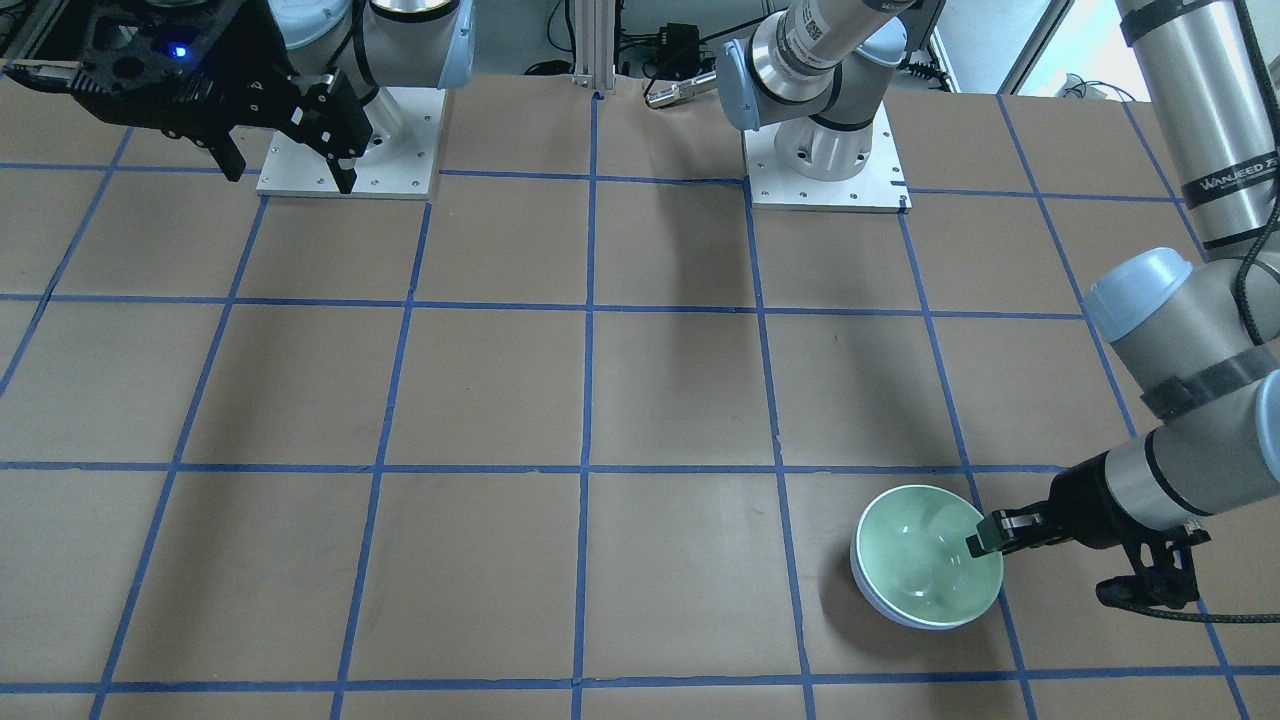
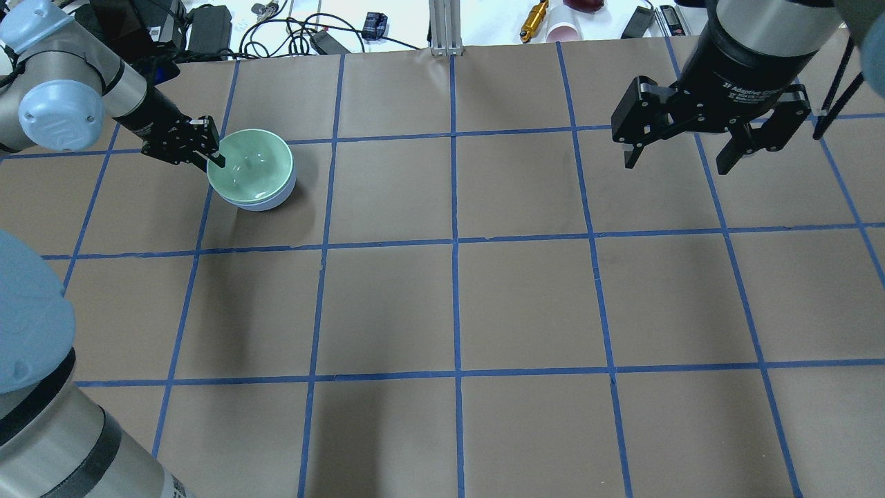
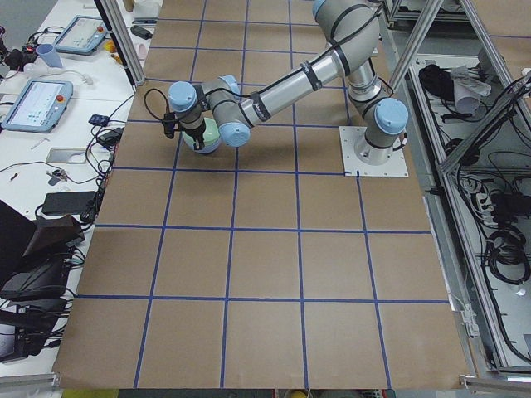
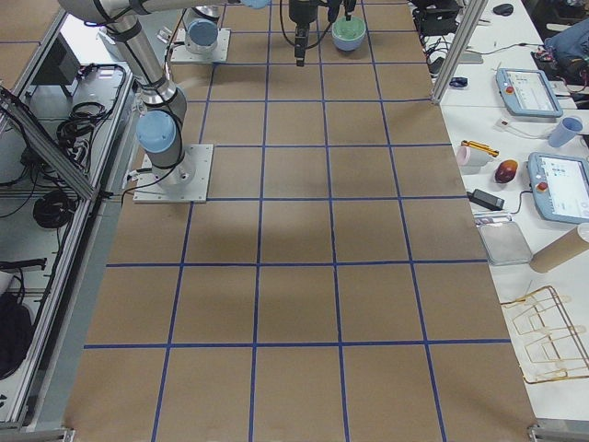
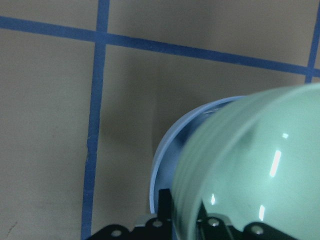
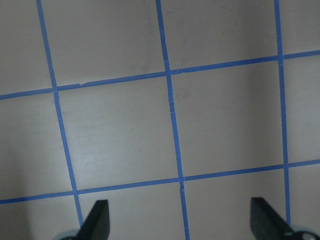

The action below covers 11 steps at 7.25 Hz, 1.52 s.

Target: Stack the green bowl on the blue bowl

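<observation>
The green bowl (image 2: 252, 164) sits slightly tilted inside the blue bowl (image 2: 261, 203) at the far left of the table. Only a rim sliver of the blue bowl shows under it. My left gripper (image 2: 211, 156) is opening at the green bowl's left rim, with one finger inside the bowl. In the front-facing view the green bowl (image 1: 925, 555) rests in the blue bowl (image 1: 868, 590), with my left gripper (image 1: 986, 541) at its rim. The left wrist view shows the green bowl (image 5: 250, 170) blurred over the blue bowl (image 5: 167, 145). My right gripper (image 2: 675, 167) is open and empty above the far right.
The table is brown paper with a blue tape grid (image 2: 454, 242). Cables, a pink cup (image 2: 565, 31) and tools lie beyond the far edge. The arms' base plates (image 1: 350, 145) stand at the robot's side.
</observation>
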Tool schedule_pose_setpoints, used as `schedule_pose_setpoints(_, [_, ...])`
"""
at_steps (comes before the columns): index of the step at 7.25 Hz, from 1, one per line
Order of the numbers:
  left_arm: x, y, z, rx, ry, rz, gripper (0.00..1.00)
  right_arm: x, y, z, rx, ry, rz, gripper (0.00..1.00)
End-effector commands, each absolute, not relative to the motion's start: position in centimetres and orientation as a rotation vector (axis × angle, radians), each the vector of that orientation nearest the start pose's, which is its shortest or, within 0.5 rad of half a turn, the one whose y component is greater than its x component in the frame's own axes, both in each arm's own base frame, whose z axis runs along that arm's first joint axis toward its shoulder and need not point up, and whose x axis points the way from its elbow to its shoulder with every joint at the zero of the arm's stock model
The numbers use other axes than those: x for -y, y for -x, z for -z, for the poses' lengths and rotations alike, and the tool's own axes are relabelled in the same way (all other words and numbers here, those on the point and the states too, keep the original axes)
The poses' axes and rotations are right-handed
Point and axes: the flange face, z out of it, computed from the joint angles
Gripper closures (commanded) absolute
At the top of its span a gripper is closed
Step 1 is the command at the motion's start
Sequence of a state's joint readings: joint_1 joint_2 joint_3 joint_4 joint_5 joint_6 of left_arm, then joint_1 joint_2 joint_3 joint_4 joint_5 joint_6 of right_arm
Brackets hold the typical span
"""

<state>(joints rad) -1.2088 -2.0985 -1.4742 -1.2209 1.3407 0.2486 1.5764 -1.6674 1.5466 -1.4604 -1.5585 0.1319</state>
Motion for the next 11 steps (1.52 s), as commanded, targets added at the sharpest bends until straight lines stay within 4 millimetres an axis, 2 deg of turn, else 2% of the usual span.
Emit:
schedule_pose_setpoints(1, [67.2,-8.8,-26.6,-3.376,0.205,-0.015,0.00,44.8,-13.7,-53.4,-3.123,-0.197,0.013,0.00])
schedule_pose_setpoints(3, [66.5,-7.7,-29.7,-3.362,0.182,0.004,0.00,44.8,-13.7,-53.4,-3.122,-0.197,0.015,0.00])
schedule_pose_setpoints(4, [66.4,-5.3,-31.5,-3.316,0.111,0.014,0.00,44.8,-13.7,-53.4,-3.121,-0.196,0.015,0.00])
schedule_pose_setpoints(5, [66.2,-2.0,-34.4,-3.225,0.008,0.040,0.00,44.8,-13.7,-53.4,-3.122,-0.197,0.015,0.00])
schedule_pose_setpoints(6, [64.9,1.2,-36.8,-3.208,-0.060,-0.004,0.00,44.8,-13.7,-53.4,-3.122,-0.197,0.015,0.00])
schedule_pose_setpoints(7, [63.2,3.7,-39.5,-3.173,-0.017,-0.026,0.00,44.8,-13.7,-53.4,-3.122,-0.197,0.015,0.00])
schedule_pose_setpoints(9, [59.4,10.0,-44.8,-3.091,-0.139,0.024,0.00,44.8,-13.7,-53.4,-3.123,-0.197,0.013,0.00])
schedule_pose_setpoints(10, [57.4,12.6,-46.7,-3.089,-0.181,0.026,0.00,44.8,-13.7,-53.4,-3.123,-0.197,0.013,0.00])
schedule_pose_setpoints(11, [55.9,13.5,-48.1,-3.099,-0.138,0.026,0.00,44.8,-13.7,-53.4,-3.122,-0.197,0.015,0.00])
